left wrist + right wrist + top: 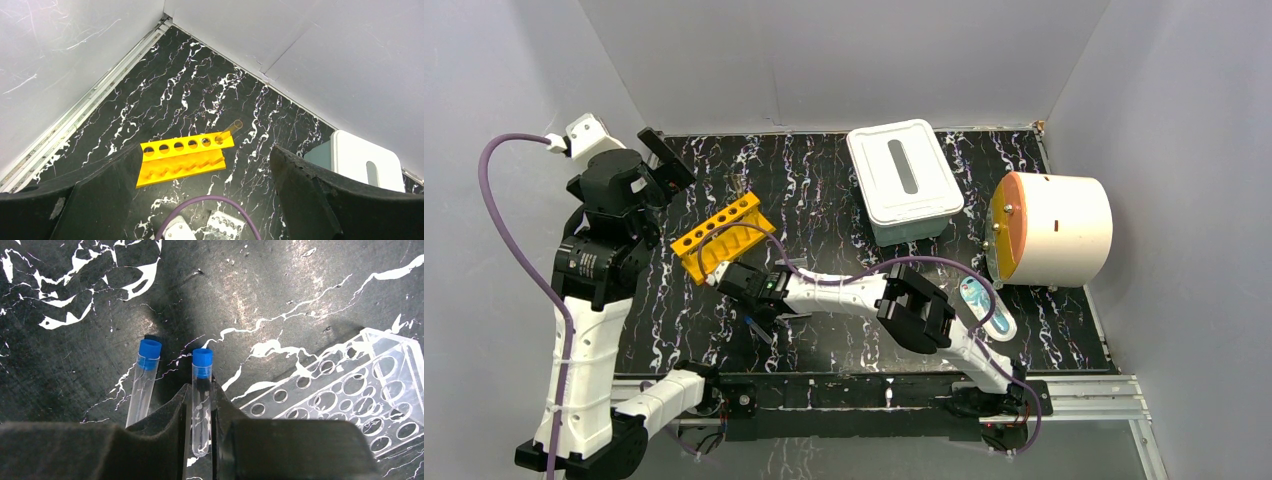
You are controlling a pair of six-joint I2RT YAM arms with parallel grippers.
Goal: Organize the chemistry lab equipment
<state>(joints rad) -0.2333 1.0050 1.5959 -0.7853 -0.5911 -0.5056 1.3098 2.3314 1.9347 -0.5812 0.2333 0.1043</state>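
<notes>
right wrist: right gripper (201, 405) pinches a blue-capped clear tube (202, 365), surely bound for the yellow-orange holed rack (722, 238); left gripper (205, 165) gapes wide.

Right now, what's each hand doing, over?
Left hand open, empty. Right hand shut on blue-capped clear tube. Second blue-capped tube alongside, clear tube rack near.
</notes>
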